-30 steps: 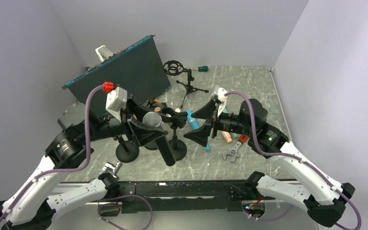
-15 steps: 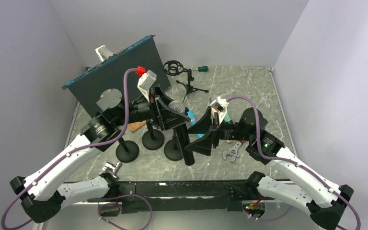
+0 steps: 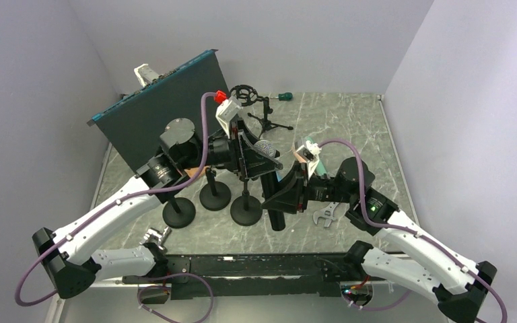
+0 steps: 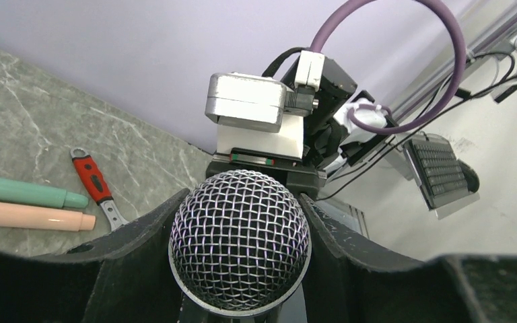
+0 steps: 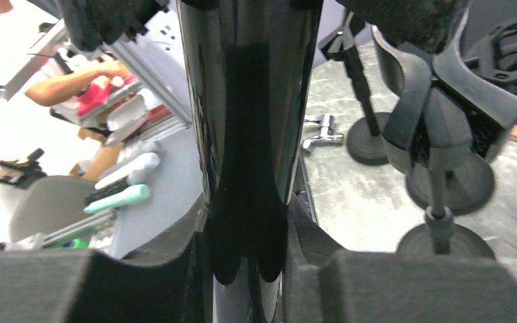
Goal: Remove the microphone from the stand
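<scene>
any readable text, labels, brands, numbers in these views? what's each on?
No text can be read in any view.
microphone: no brand or label shows on the grille or the black body.
keyboard: key legends too small to read.
silver box on the right wrist: no marking visible.
red-handled wrench: no legible marking.

Microphone (image 3: 273,210) right of stands (image 3: 215,196); wrench (image 3: 326,216) further right; panel (image 3: 168,108) behind, left.
</scene>
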Available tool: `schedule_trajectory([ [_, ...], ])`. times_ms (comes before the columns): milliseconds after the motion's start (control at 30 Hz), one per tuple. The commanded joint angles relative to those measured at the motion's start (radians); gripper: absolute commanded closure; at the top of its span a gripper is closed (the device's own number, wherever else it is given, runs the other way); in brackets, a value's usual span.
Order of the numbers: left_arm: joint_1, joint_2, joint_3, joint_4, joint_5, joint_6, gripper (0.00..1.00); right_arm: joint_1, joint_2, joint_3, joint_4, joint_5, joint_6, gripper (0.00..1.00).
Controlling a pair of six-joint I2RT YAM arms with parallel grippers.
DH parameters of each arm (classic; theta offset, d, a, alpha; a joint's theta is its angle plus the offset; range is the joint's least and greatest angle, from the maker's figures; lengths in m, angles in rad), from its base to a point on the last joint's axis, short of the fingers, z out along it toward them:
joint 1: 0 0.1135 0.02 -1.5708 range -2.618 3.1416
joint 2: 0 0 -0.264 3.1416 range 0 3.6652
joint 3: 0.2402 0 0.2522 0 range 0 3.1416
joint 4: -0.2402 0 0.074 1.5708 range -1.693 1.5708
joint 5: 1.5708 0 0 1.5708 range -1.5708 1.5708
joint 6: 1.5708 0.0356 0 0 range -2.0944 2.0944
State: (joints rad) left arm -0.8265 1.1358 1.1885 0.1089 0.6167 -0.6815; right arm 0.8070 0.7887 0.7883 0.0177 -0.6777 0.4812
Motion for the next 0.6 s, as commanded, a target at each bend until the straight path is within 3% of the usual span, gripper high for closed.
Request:
schedule_trajectory([
  [0,-0.004,-0.002,0.094,-0.080,-0.016,0.063,0.64,0.003,-0.051,0.047,-0.132,0.221,-0.104,0.96],
  [100,-0.003,-0.042,0.115,-0.206,-0.114,0.140,0.18,0.002,-0.078,0.055,-0.211,0.375,-0.140,1.00],
  [133,-0.001,-0.061,0.117,-0.231,-0.148,0.165,0.11,0.002,-0.086,0.056,-0.233,0.436,-0.154,1.00],
  [267,0.006,-0.142,0.125,-0.333,-0.269,0.252,0.01,0.000,-0.108,0.062,-0.331,0.709,-0.174,1.00],
  [433,0.012,-0.239,0.127,-0.423,-0.392,0.327,0.01,-0.001,-0.063,0.063,-0.425,1.066,-0.184,1.00],
  [567,0.014,-0.315,0.105,-0.476,-0.499,0.374,0.01,-0.009,0.087,0.076,-0.492,1.263,-0.203,1.00],
])
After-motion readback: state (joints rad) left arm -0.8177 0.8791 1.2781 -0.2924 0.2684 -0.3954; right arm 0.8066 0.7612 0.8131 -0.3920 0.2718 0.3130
